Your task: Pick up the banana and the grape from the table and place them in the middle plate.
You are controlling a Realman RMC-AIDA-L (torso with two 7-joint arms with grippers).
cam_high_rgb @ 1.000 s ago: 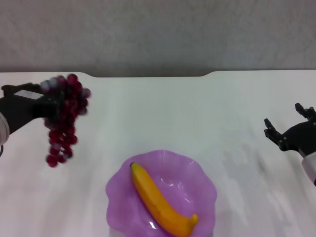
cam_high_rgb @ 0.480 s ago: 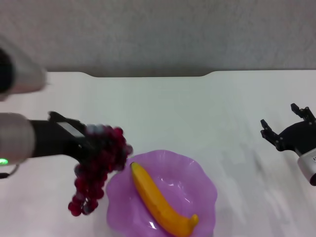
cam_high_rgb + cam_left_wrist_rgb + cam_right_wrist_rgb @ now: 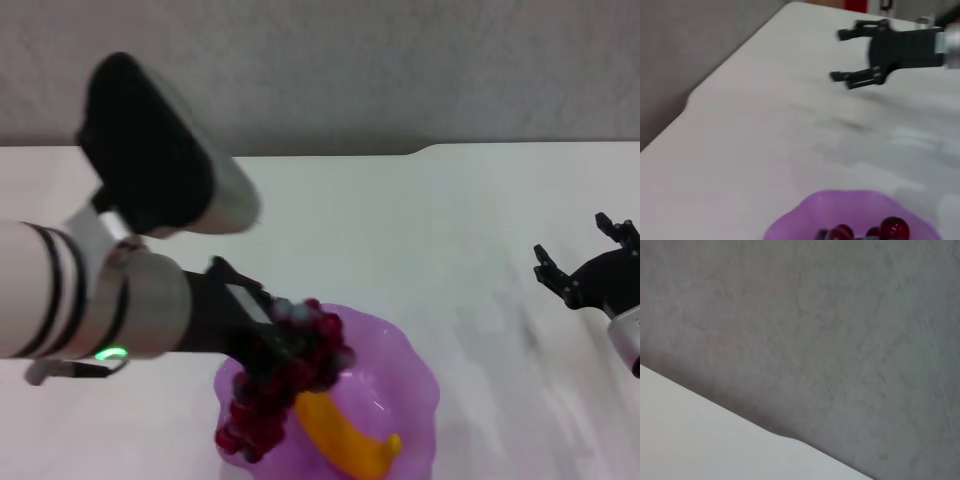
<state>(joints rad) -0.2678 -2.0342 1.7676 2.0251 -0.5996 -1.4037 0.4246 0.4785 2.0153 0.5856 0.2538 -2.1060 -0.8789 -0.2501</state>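
My left gripper is shut on the grape bunch and holds it over the left part of the purple plate. The bunch hangs down across the plate's left rim. The banana lies in the plate, its upper end hidden behind the grapes. In the left wrist view a few grapes and the plate rim show. My right gripper is open and empty above the table at the right; it also shows in the left wrist view.
The table's notched far edge meets a grey wall. My bulky left arm reaches across the left half of the table. The right wrist view shows only the table edge and the wall.
My left arm has carried the grape bunch rightwards and nearer, from the table's far left to over the plate. The right gripper has barely moved.
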